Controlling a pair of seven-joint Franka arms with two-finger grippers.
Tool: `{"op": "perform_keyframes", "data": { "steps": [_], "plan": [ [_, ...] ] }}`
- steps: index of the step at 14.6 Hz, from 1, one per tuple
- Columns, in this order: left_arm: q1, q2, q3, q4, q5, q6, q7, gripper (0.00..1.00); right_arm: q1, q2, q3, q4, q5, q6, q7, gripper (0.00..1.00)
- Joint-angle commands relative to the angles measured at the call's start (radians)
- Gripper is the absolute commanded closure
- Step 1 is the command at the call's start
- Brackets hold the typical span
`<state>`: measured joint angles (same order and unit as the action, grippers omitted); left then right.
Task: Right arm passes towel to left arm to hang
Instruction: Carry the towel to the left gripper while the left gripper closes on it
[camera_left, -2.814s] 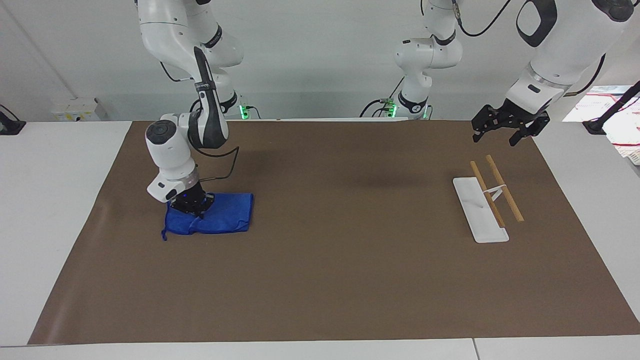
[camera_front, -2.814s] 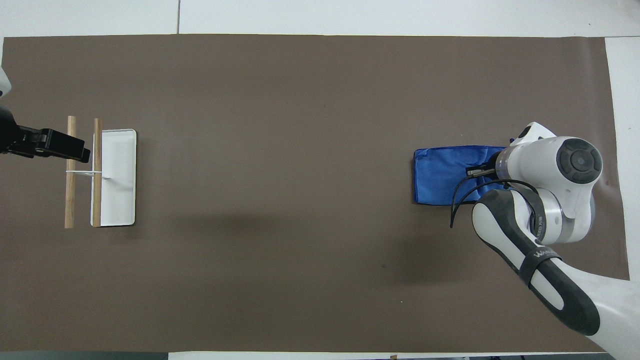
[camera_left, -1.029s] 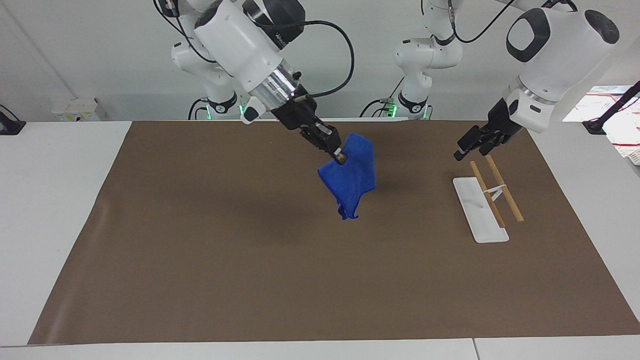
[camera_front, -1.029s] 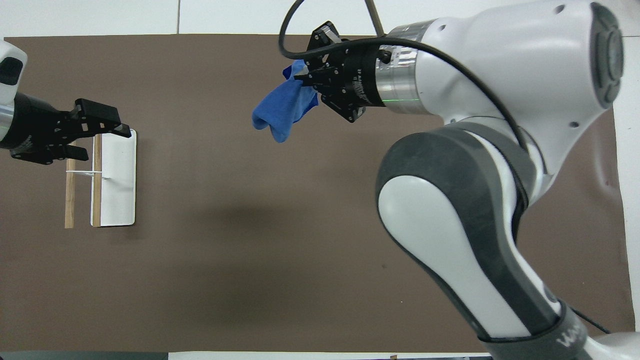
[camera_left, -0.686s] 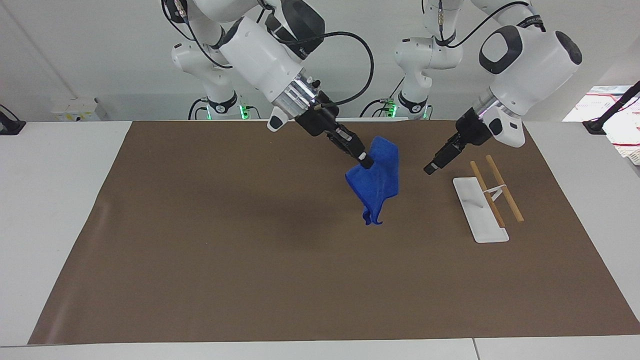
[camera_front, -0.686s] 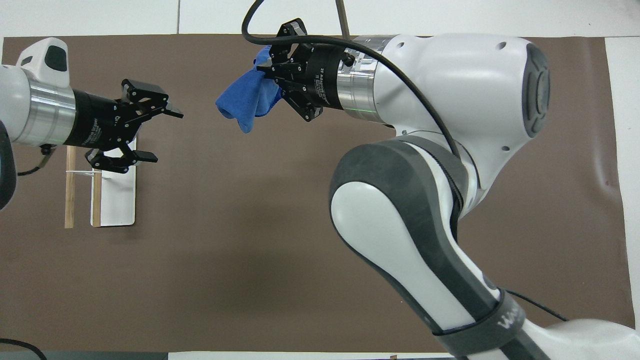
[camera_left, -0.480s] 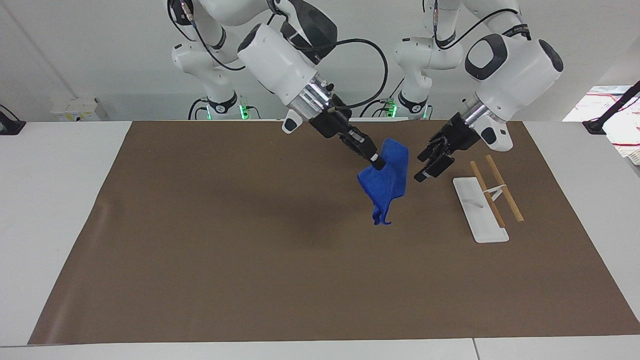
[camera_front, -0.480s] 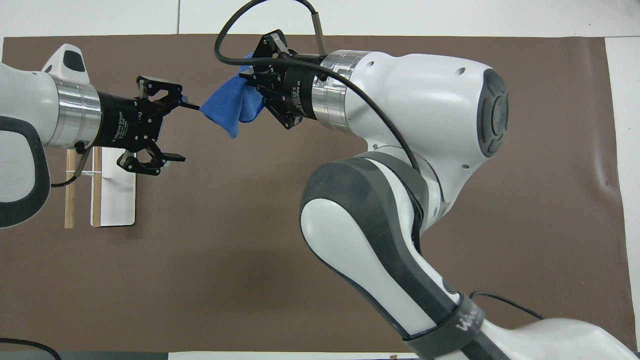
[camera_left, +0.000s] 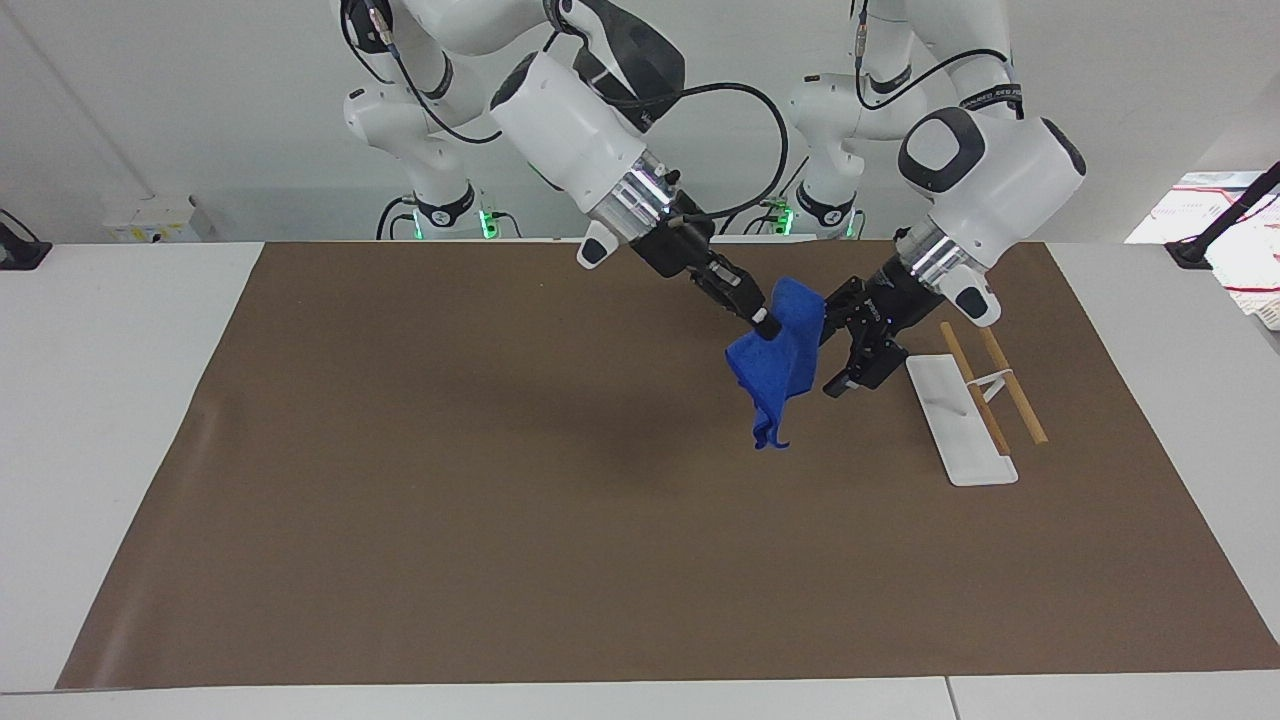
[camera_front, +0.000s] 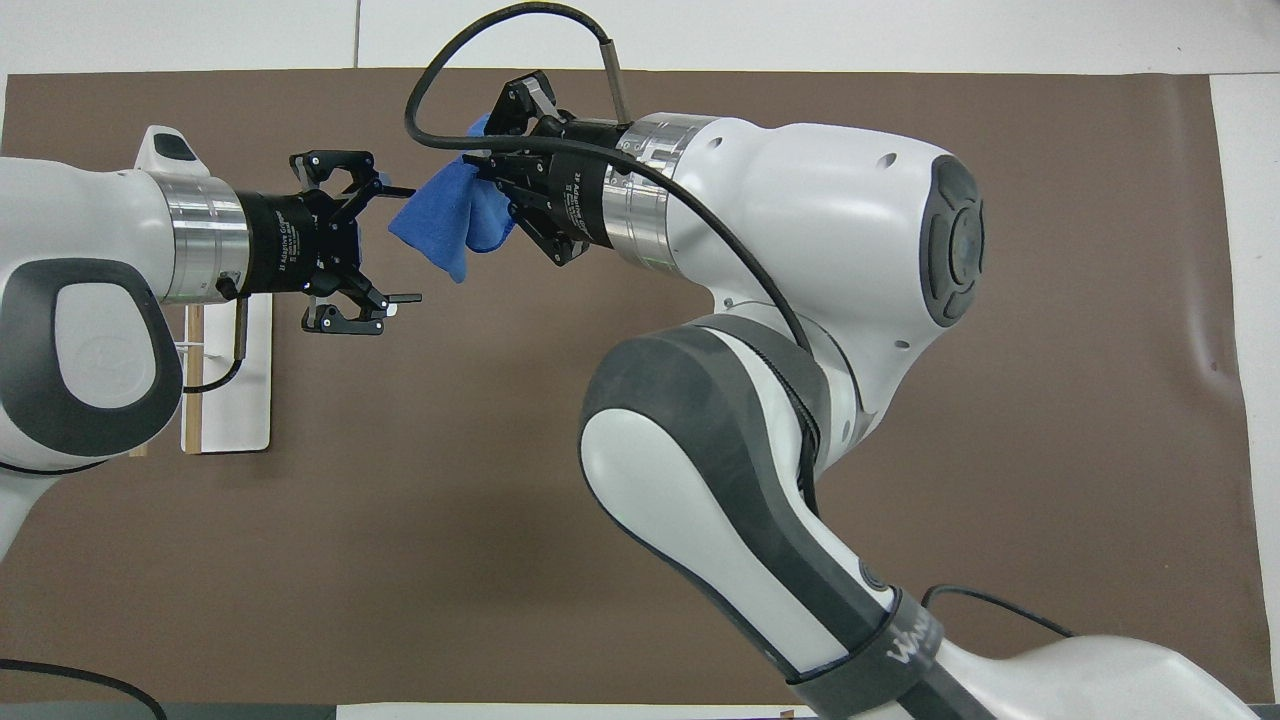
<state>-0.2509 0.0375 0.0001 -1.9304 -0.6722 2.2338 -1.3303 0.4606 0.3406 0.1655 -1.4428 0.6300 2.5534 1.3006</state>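
Note:
My right gripper (camera_left: 762, 324) is shut on the upper part of the royal-blue towel (camera_left: 778, 368) and holds it in the air over the brown mat, toward the left arm's end. The towel hangs down in folds from the grip. My left gripper (camera_left: 831, 348) is open, level with the towel, its fingertips at the towel's edge that faces the rack. In the overhead view the left gripper (camera_front: 398, 243) has one finger at the towel's (camera_front: 445, 222) edge and the other well apart from it. The right gripper (camera_front: 492, 190) holds the towel's other end.
A rack with a white base (camera_left: 958, 430) and two wooden rods (camera_left: 1012, 378) stands on the mat (camera_left: 500, 500) at the left arm's end, beside the left gripper. In the overhead view the left arm covers part of the rack (camera_front: 238, 405).
The right arm lifted the towel off the mat and carried it toward the left arm's end. The left gripper came down from over the rack and now reaches the towel's edge, open.

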Motion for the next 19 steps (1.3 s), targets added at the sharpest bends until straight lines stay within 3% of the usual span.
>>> {"op": "perform_keyframes", "data": {
  "steps": [1, 2, 3, 4, 7, 17, 19],
  "plan": [
    [-0.022, 0.016, 0.004, -0.019, -0.05, 0.069, -0.013, 0.0, -0.005, -0.009, 0.005, -0.013, 0.008, 0.011, 0.005, 1.0],
    [-0.03, 0.018, 0.004, -0.019, -0.07, 0.075, -0.013, 0.0, -0.005, -0.009, 0.003, -0.013, 0.008, 0.011, 0.005, 1.0],
    [-0.031, 0.018, 0.004, -0.019, -0.073, 0.078, -0.013, 0.07, -0.005, -0.009, 0.005, -0.011, 0.008, 0.011, 0.005, 1.0],
    [-0.031, 0.018, 0.003, -0.018, -0.073, 0.079, -0.012, 0.23, -0.007, -0.009, 0.005, -0.013, 0.008, 0.01, 0.003, 1.0],
    [-0.031, 0.019, 0.003, -0.012, -0.101, 0.078, -0.012, 1.0, -0.005, -0.011, 0.005, -0.022, 0.007, 0.01, 0.0, 1.0],
    [-0.01, 0.002, 0.018, 0.04, -0.089, 0.058, -0.01, 1.0, -0.007, -0.017, 0.003, -0.04, 0.001, 0.005, -0.014, 1.0],
    [0.01, -0.004, 0.017, 0.051, -0.006, 0.058, -0.009, 1.0, -0.017, -0.023, 0.002, -0.056, -0.006, -0.004, -0.067, 1.0]
  ]
}}
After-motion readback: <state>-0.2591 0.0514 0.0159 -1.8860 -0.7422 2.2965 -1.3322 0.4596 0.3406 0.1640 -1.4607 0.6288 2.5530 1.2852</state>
